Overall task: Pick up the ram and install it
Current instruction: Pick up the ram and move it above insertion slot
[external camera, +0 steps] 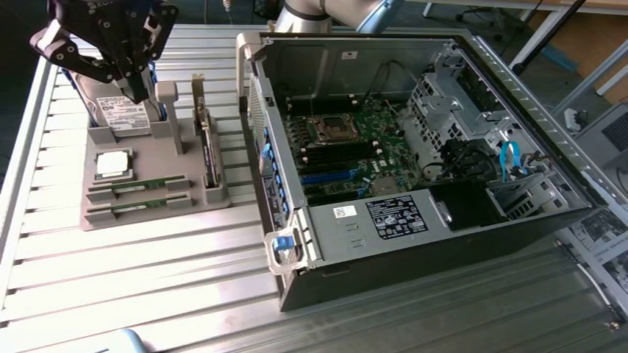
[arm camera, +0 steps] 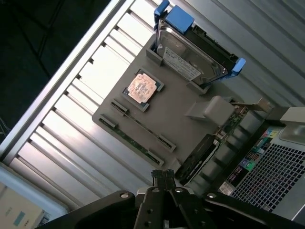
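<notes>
Ribbed metal slats form the counter [external camera: 147, 279]. On it stands a grey holder [external camera: 162, 169] at the exterior view's left, and an open computer case [external camera: 304, 73] is beside it at the exterior view's right. The motherboard [external camera: 363, 140] lies uncovered inside the case.

One ram stick [external camera: 137, 187] stands on its long edge in a slot at the near end of the holder, and a second ram stick [external camera: 137, 207] stands parallel just beside it. Both rest in their slots. Next to them sits the square processor [external camera: 113, 163]. Behind it a hard drive [external camera: 123, 114] stands upright, and an expansion card [external camera: 208, 147] stands on its edge along the side nearest the case.

The gripper [external camera: 135, 88] hangs over the hard drive end of the holder, apart from the ram sticks. Its jaws are pressed together, and nothing is seen between them.
</notes>
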Robot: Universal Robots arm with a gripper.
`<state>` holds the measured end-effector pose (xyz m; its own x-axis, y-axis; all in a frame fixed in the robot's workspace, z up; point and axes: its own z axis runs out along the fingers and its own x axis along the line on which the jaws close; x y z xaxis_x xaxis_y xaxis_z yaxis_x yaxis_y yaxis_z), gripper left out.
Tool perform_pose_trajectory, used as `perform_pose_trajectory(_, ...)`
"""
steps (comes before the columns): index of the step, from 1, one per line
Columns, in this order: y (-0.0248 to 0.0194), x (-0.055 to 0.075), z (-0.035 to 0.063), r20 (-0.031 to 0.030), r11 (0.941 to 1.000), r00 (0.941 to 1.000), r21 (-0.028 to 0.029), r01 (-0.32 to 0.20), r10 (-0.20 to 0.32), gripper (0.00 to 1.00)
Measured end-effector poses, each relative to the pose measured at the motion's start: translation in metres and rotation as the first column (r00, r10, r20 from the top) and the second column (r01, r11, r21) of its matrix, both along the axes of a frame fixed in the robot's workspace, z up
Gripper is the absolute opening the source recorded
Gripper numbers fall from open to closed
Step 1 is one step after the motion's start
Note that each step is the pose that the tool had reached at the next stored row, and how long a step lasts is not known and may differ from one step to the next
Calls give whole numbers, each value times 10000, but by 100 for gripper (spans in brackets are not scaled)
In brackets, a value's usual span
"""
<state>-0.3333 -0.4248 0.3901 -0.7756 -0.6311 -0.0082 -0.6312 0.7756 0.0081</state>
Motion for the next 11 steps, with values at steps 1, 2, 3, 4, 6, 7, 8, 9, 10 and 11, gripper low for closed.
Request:
perform_pose_trajectory(1, 0, 0, 0, 0, 10000, 10000, -7, -80, 80, 11)
perform_pose_trajectory(2, 0, 0, 0, 0, 9999, 9999, -13, -143, 143, 11)
perform_pose_trajectory(3, 0, 0, 0, 0, 9998, 9998, -19, -213, 213, 11)
perform_pose_trajectory(4, 0, 0, 0, 0, 9996, 9996, -25, -266, 266, 11)
perform_pose_trajectory(6, 0, 0, 0, -1, 9992, 9992, -39, -401, 401, 11)
perform_pose_trajectory(7, 0, 0, 0, -1, 9989, 9989, -46, -464, 464, 11)
perform_pose_trajectory(8, 0, 0, 0, -1, 9986, 9986, -52, -529, 529, 11)
perform_pose_trajectory(9, 0, 0, 0, -2, 9982, 9983, -59, -591, 591, 11)
perform_pose_trajectory(10, 0, 0, 0, -2, 9978, 9979, -67, -653, 653, 11)
perform_pose_trajectory(11, 0, 0, 0, -3, 9970, 9971, -81, -767, 767, 11)
